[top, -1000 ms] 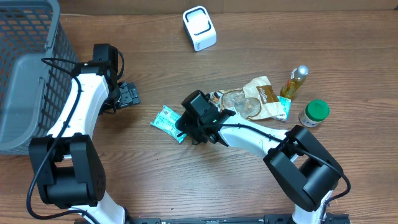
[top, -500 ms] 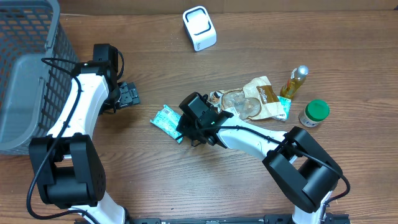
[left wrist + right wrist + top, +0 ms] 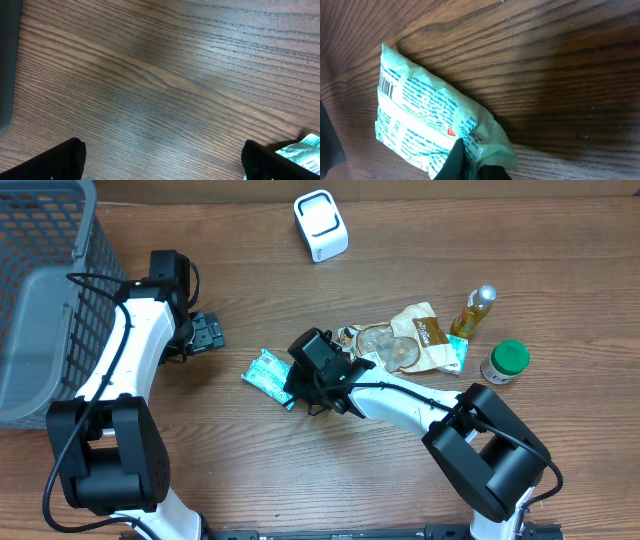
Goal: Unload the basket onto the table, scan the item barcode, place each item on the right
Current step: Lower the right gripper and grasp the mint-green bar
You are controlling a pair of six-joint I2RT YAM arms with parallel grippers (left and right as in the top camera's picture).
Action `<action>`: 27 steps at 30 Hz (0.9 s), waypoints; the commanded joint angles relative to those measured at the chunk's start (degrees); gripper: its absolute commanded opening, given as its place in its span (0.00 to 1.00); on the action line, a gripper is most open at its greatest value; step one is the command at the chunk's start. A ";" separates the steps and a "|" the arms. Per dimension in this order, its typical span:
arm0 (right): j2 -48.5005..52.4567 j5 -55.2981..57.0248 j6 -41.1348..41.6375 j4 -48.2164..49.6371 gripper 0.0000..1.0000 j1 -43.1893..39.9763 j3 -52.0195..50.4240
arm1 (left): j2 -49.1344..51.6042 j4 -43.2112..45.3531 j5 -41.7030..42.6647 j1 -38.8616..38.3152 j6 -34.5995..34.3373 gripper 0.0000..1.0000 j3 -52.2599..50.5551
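A light green packet (image 3: 264,372) with printed text lies flat on the wooden table left of centre. In the right wrist view the packet (image 3: 420,120) shows its barcode (image 3: 387,82) at its upper left corner. My right gripper (image 3: 472,167) is shut on the packet's crumpled near edge, and from overhead the right gripper (image 3: 294,388) sits at the packet's right end. A white scanner (image 3: 320,225) stands at the back of the table. My left gripper (image 3: 208,333) hangs open over bare wood, its fingers (image 3: 60,160) wide apart, with a packet corner (image 3: 304,150) showing beside the right finger.
A grey mesh basket (image 3: 40,290) fills the far left. Right of the packet lie crumpled snack bags (image 3: 410,342), an upright oil bottle (image 3: 474,311) and a green-lidded jar (image 3: 506,362).
My right gripper has closed on the packet's edge. The left arm has not moved.
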 commanded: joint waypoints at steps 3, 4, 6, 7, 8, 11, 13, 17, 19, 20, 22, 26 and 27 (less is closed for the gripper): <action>-0.24 1.81 -0.68 -0.55 0.04 0.22 -0.61 | -1.62 -0.13 -0.35 -0.13 0.87 1.00 -0.11; -0.24 1.79 -0.68 -0.55 0.04 0.22 -0.61 | -1.60 -0.13 -0.35 -0.13 0.87 1.00 -0.11; -0.24 1.70 -0.70 -0.55 0.04 0.22 -0.61 | -1.62 -0.13 -0.35 -0.13 0.87 1.00 -0.11; -0.24 1.57 -0.87 -0.55 0.04 0.22 -0.61 | -1.62 -0.13 -0.35 -0.13 0.87 1.00 -0.11; -0.24 1.29 -1.68 -0.39 0.04 0.22 -0.61 | -1.60 -0.13 -0.35 -0.13 0.87 1.00 -0.11; -0.24 -0.07 -4.59 0.55 0.04 0.22 -0.61 | -1.60 -0.15 -0.35 -0.13 0.87 0.99 -0.11; -0.26 -1.05 -4.94 0.92 0.04 0.22 -0.59 | -1.62 -0.15 -0.35 -0.13 0.87 1.00 -0.11; -0.26 -1.64 -4.92 1.16 0.04 0.22 -0.59 | -1.60 -0.13 -0.35 -0.13 0.87 1.00 -0.11; -0.26 -1.64 -4.92 1.29 0.05 0.22 -0.59 | -1.62 -0.15 -0.35 -0.13 0.87 1.00 -0.11; -0.26 -1.64 -4.92 1.46 0.10 0.22 -0.59 | -1.62 -0.15 -0.35 -0.13 0.87 1.00 -0.11; -0.24 -1.62 -4.92 1.99 0.15 0.22 -0.59 | -1.62 -0.15 -0.35 -0.13 0.87 1.00 -0.11; -0.24 -0.96 -4.92 2.27 0.27 0.22 -0.59 | -1.60 -0.13 -0.35 -0.13 0.87 0.99 -0.11; -0.24 -0.70 -4.92 2.27 0.28 0.22 -0.59 | -1.62 -0.15 -0.35 -0.13 0.87 0.99 -0.11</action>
